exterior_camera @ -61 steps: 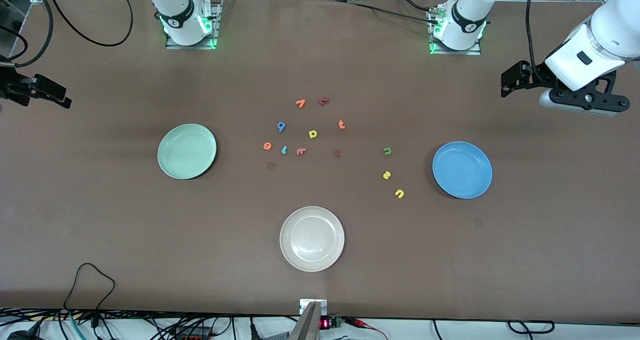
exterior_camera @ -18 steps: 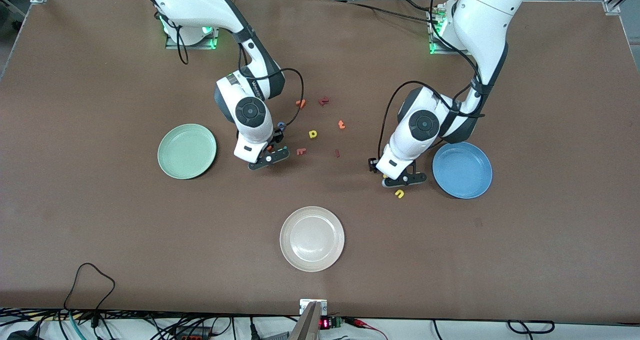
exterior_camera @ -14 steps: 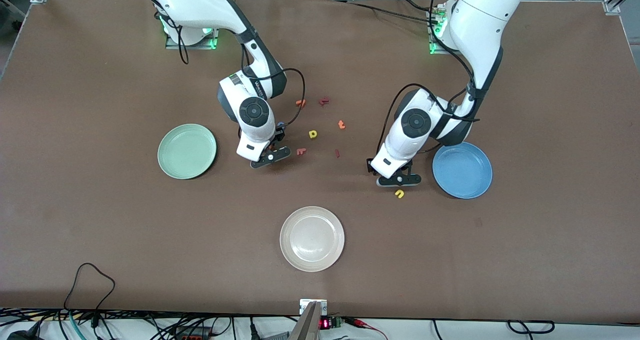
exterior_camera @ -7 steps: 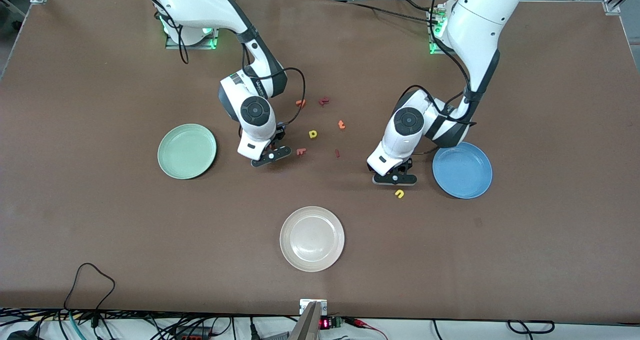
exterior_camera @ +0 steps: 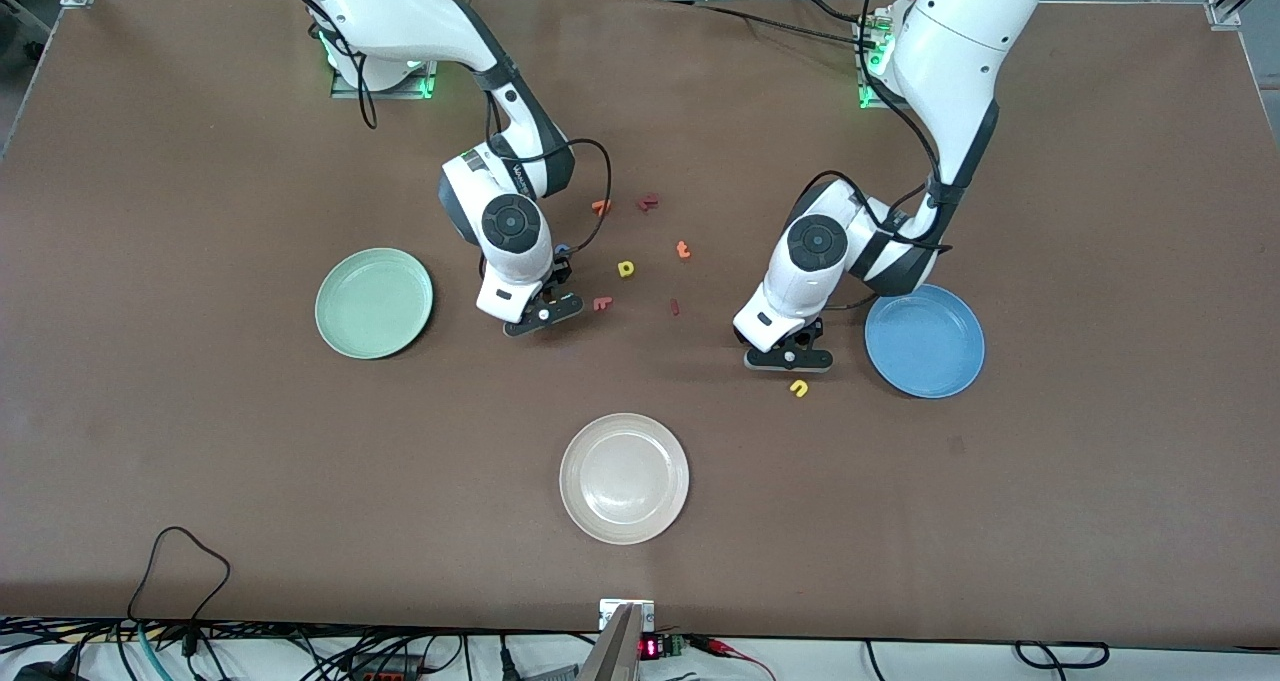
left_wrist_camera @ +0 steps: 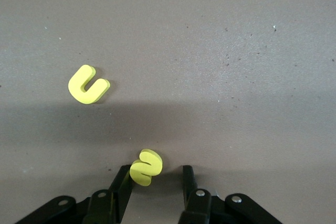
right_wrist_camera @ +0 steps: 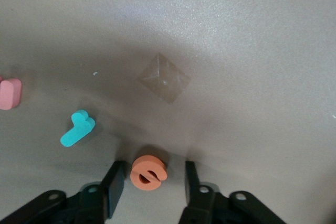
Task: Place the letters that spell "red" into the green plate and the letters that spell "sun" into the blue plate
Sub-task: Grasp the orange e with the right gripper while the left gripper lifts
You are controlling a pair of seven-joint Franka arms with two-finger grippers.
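Observation:
In the right wrist view the orange "e" (right_wrist_camera: 148, 173) lies flat on the table between the open fingers of my right gripper (right_wrist_camera: 153, 167), a gap on each side. The thin teal "r" (right_wrist_camera: 77, 128) lies close beside it. My right gripper (exterior_camera: 541, 316) is low over the table, between the green plate (exterior_camera: 374, 303) and the letter cluster; the blue "d" (exterior_camera: 562, 251) peeks out beside its wrist. My left gripper (left_wrist_camera: 157, 174) is open around the yellow "s" (left_wrist_camera: 146, 167), which touches one finger. The yellow "u" (left_wrist_camera: 88, 84) (exterior_camera: 798, 388) lies nearby, next to the blue plate (exterior_camera: 925, 341).
An off-white plate (exterior_camera: 624, 478) sits nearest the front camera. Loose letters lie mid-table: a yellow one (exterior_camera: 626, 268), an orange one (exterior_camera: 683, 250), a pinkish-red one (exterior_camera: 601, 303) and dark red ones (exterior_camera: 648, 202) (exterior_camera: 674, 307). A small clear patch (right_wrist_camera: 164, 77) is stuck to the table.
Both hands have settled lower over their letters and their fingers have narrowed. The left hand moved a long way down and toward the right arm's end. The letters on the table have not moved.

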